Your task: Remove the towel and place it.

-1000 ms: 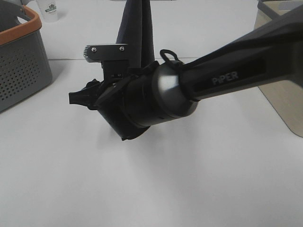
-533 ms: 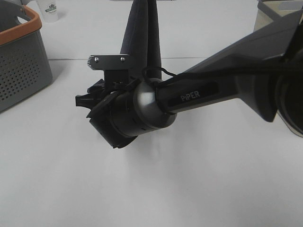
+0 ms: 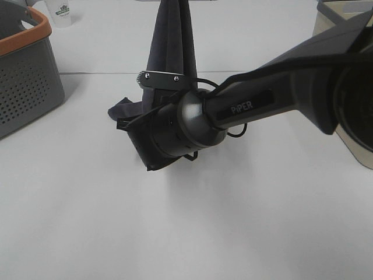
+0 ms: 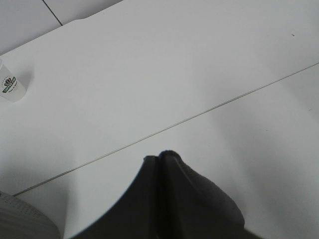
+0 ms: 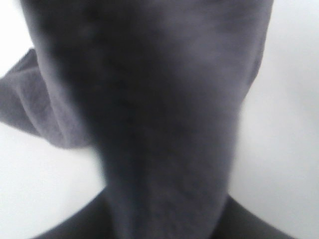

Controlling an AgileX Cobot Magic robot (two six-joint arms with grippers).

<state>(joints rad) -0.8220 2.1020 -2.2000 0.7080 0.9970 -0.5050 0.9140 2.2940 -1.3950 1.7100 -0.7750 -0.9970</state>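
From above, one towel hangs upright, its tail on the worktop beside the one right arm, whose right jaws are hidden. One basket and one cup stand well away from them.

Left wrist: mostly white worktop shows, with the cup and a dark towel peak; the left jaws are shut.

Right wrist: the towel fills the view, right jaws unseen.

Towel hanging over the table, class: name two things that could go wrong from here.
1. The towel fills the blurred right wrist view, so a grip there cannot be checked and may slip.
2. Its lower corner seems to lie on the table; a sideways pull could drag it against the basket.
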